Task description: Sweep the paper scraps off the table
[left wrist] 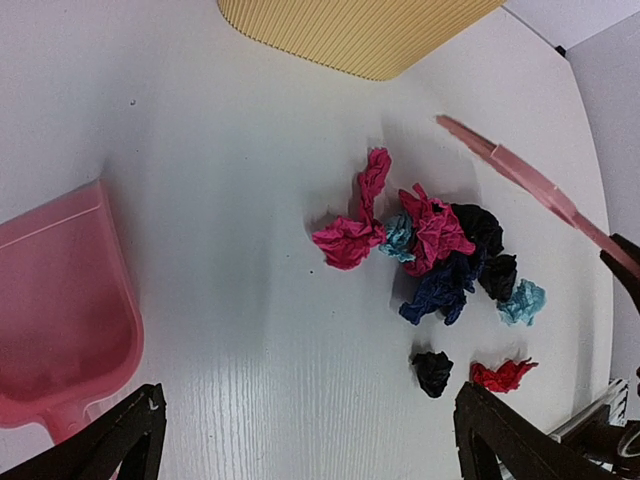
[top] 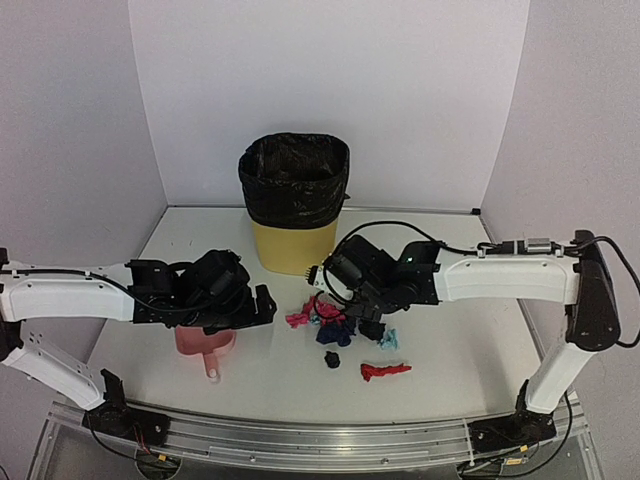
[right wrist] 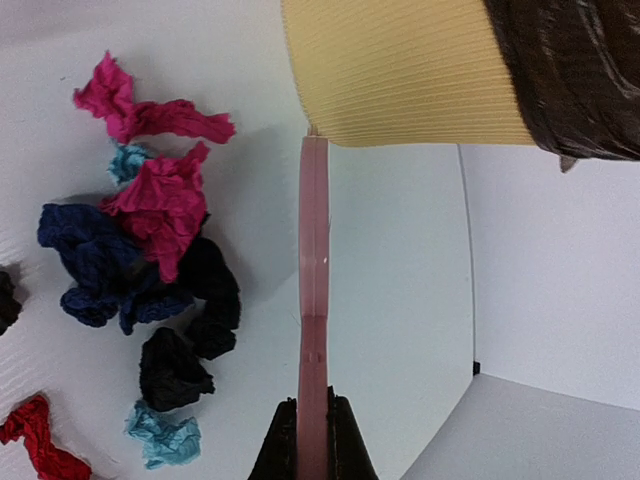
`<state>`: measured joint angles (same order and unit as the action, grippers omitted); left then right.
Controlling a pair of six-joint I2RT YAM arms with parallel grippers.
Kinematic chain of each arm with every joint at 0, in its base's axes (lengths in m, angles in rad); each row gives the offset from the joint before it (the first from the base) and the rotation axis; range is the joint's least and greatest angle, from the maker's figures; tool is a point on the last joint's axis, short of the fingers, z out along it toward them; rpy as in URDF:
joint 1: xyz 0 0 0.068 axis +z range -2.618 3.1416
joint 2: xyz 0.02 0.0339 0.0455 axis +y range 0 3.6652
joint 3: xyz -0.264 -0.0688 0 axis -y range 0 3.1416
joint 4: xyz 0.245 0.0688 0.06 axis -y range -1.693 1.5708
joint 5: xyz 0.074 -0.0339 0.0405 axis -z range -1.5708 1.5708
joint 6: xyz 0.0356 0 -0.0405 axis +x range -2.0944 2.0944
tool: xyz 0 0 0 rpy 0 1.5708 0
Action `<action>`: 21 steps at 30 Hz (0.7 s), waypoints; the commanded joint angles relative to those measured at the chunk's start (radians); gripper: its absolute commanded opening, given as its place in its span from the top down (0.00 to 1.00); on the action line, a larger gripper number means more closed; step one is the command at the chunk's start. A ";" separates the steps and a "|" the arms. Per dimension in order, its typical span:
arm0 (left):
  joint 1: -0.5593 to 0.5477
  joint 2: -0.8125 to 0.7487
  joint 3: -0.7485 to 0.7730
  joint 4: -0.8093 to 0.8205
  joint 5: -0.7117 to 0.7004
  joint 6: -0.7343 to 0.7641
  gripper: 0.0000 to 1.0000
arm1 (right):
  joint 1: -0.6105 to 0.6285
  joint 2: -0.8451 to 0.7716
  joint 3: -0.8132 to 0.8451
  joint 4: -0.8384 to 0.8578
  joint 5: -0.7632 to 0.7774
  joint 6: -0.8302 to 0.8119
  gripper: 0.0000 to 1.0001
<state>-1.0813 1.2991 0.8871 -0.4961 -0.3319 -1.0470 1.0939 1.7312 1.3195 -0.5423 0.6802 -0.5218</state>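
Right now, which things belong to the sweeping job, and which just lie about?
In use: crumpled red, navy and teal paper scraps; white table; pink plastic brush in right claw; pink plastic dustpan.
Standing by: yellow ribbed bin, black liner.

Bright even light — soft shadows beside paper scraps (left wrist: pixel 440 235) on table (left wrist: pixel 230 300); wrist views sharp, top view grainier
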 commanded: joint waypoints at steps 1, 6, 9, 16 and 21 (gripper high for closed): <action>-0.004 -0.022 0.048 0.018 0.007 0.012 0.00 | -0.002 -0.096 0.058 -0.006 0.242 0.097 1.00; -0.003 -0.038 0.077 0.011 0.025 0.036 0.00 | -0.003 -0.206 0.035 -0.197 0.384 0.402 1.00; -0.003 -0.033 0.096 0.018 0.031 0.074 0.00 | -0.024 -0.296 0.087 -0.551 0.271 0.803 1.00; -0.003 0.030 0.152 0.044 0.065 0.159 0.00 | -0.123 -0.354 0.207 -1.175 -0.154 1.394 1.00; -0.003 0.043 0.158 0.051 0.055 0.183 0.00 | -0.131 -0.380 0.158 -1.335 -0.310 1.601 1.00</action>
<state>-1.0813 1.3316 1.0044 -0.4701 -0.2769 -0.9125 0.9645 1.3633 1.5089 -1.2795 0.5736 0.7621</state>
